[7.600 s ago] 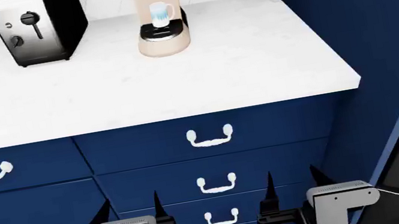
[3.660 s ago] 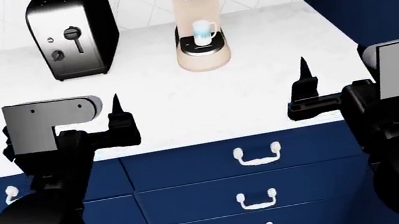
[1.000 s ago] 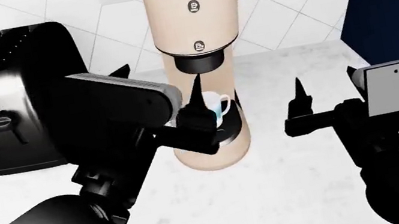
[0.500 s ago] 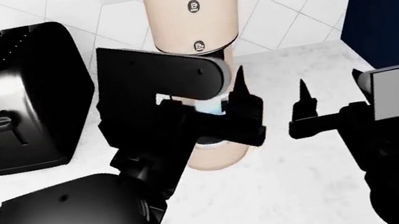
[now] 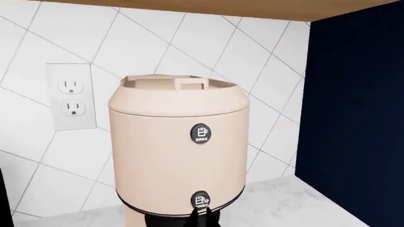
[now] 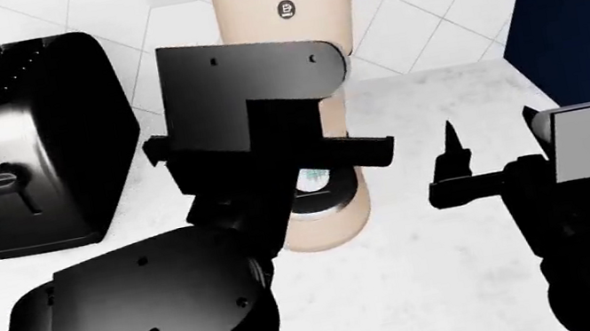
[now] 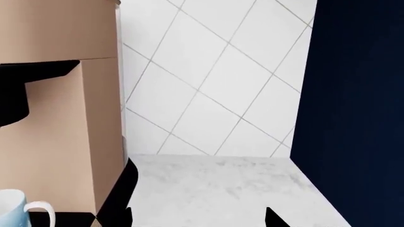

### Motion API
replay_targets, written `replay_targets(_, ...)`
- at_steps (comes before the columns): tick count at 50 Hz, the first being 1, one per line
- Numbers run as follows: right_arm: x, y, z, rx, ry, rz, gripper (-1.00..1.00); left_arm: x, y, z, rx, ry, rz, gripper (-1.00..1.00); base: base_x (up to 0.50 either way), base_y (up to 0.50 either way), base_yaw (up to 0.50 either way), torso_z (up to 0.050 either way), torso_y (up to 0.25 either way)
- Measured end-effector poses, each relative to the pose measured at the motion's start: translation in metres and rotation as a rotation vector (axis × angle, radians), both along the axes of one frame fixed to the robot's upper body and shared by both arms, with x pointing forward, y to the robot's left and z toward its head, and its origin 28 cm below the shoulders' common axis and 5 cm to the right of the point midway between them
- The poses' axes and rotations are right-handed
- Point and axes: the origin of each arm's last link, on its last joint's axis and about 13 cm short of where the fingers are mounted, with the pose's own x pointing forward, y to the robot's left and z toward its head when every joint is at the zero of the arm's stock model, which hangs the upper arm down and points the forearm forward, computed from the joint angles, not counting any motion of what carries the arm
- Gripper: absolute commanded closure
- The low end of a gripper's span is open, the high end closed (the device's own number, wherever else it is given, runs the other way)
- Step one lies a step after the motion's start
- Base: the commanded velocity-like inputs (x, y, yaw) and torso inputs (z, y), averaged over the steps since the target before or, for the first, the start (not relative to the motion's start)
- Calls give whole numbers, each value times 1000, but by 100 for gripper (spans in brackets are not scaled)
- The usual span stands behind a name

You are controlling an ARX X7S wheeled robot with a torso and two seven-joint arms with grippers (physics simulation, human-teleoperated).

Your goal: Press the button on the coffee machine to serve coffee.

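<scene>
My left fingers (image 5: pixel 199 218) show only as one dark tip right under the coffee machine's lower button (image 5: pixel 200 199), possibly touching it; I cannot tell their spread. My right fingers (image 7: pixel 129 213) stand wide apart, holding nothing, beside the coffee machine (image 6: pixel 284 5) on the white counter (image 6: pixel 444 266), the toaster (image 6: pixel 16 149) to its left.

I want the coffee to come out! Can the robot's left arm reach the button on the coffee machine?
Probably yes. The left gripper is raised right in front of the coffee machine, its fingertip just below the lower button, with nothing between them.
</scene>
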Motion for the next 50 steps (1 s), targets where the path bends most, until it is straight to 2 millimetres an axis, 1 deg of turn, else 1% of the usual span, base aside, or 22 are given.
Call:
replay_targets(9, 0, 0, -2, 3, 4, 0, -100, 5, -6, 0, -18, -2, 40, 100, 0, 0, 0, 0, 0)
replay_targets(23, 0, 0, -6, 12, 11, 0, -100, 6, -14, -4, -4, 14, 9, 100, 0, 0, 0, 0, 0)
replay_targets(50, 0, -1, -10, 20, 19, -4, -100, 14, -18, -8, 10, 23, 35, 100, 0, 0, 0, 0, 0)
